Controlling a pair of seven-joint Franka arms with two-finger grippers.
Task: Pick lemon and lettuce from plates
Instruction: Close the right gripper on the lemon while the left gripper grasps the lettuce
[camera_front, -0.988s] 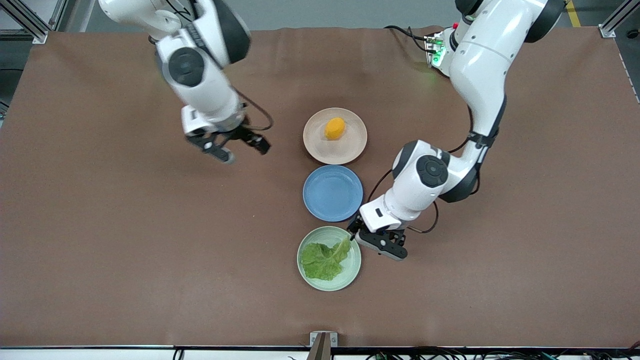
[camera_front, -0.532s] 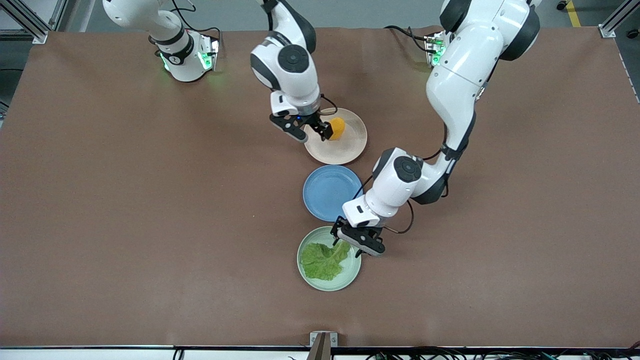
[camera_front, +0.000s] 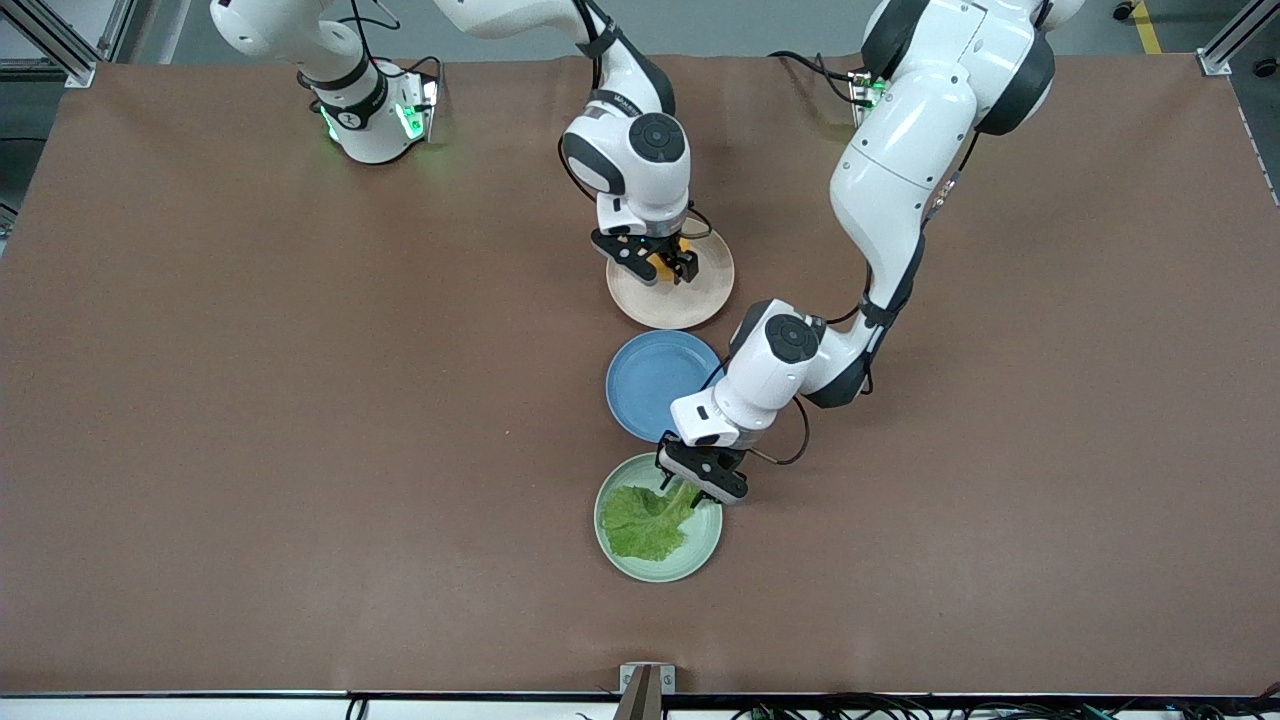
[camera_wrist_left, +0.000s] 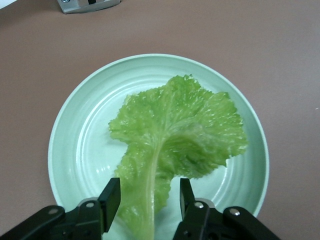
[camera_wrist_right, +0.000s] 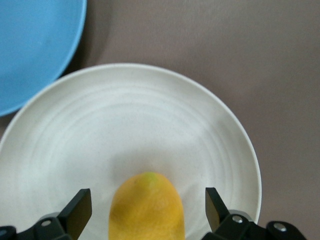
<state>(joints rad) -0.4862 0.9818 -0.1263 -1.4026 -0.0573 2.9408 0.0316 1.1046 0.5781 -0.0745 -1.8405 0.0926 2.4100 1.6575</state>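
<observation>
The lettuce (camera_front: 645, 520) lies flat in the mint green plate (camera_front: 690, 555), the plate nearest the front camera. My left gripper (camera_front: 700, 485) is low over that plate's rim. In the left wrist view the left gripper (camera_wrist_left: 149, 189) is open, one finger on each side of the pale stem of the lettuce (camera_wrist_left: 175, 130), with a gap on both sides. The lemon (camera_wrist_right: 146, 207) sits on the beige-pink plate (camera_front: 705, 290). My right gripper (camera_front: 665, 270) is down over it and hides most of it in the front view. The right gripper (camera_wrist_right: 147, 199) is open wide, apart from the lemon.
A blue plate (camera_front: 650, 385) lies between the two other plates, and the left arm's wrist hangs over its edge. A metal bracket (camera_front: 645, 680) sits at the table edge nearest the front camera. Bare brown tabletop surrounds the plates.
The right arm swung from its end of the table to the beige-pink plate and came down round the lemon. The left gripper moved in over the lettuce stem, and its fingers narrowed.
</observation>
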